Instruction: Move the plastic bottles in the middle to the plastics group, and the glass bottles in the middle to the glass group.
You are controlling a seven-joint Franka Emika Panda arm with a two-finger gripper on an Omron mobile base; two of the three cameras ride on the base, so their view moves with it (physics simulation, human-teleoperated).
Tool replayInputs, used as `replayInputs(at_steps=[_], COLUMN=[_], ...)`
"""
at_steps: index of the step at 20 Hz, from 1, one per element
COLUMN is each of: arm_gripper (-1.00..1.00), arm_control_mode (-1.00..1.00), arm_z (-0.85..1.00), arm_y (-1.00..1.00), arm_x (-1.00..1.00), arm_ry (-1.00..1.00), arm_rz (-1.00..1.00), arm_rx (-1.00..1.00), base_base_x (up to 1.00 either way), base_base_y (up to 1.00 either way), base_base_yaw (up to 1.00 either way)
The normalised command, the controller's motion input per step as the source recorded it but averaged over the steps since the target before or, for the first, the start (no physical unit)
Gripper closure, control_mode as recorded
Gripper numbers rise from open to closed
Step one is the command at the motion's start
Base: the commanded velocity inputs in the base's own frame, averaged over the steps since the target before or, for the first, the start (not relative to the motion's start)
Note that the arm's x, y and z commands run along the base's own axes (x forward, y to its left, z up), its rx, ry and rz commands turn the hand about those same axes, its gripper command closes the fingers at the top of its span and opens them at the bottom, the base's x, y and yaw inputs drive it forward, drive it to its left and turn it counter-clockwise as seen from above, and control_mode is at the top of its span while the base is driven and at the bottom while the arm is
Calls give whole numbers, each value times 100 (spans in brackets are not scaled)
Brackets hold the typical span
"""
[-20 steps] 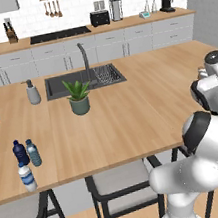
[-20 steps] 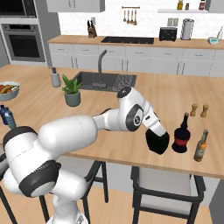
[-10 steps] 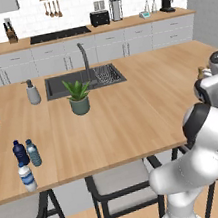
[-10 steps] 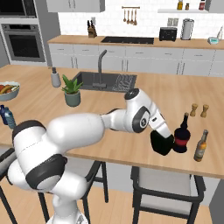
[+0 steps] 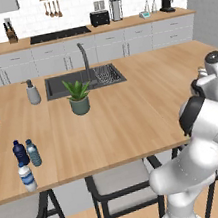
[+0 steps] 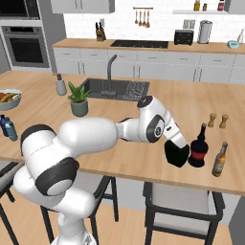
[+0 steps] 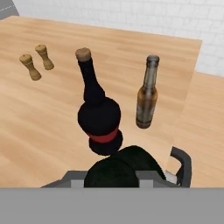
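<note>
The claw (image 6: pixel 178 154) pinches the squat black bottle (image 6: pixel 176 153) and holds it low over the worktop (image 6: pixel 143 158), close to the near edge. The red-labelled bottle (image 6: pixel 198 149) stands upright just beside it, on the side away from the arm. Setting it down probably needs only a short drop, keeping clear of that neighbour's body.

Black bottle (image 6: pixel 176 154) beside red-labelled bottle (image 6: pixel 198 147)
</note>
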Motion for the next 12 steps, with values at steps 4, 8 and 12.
replayInputs(at_steps=[4, 8, 12], arm_gripper=[100, 100, 100], arm_control_mode=[-100, -100, -100], arm_z=[0, 0, 0], arm_y=[-16, -16, -13], arm_x=[23, 28, 19], arm_ry=[0, 0, 0], arm_rz=[0, 0, 0], arm_rx=[4, 5, 5], base_base_x=[0, 0, 0], base_base_y=[0, 0, 0], base_base_yaw=[0, 0, 0])
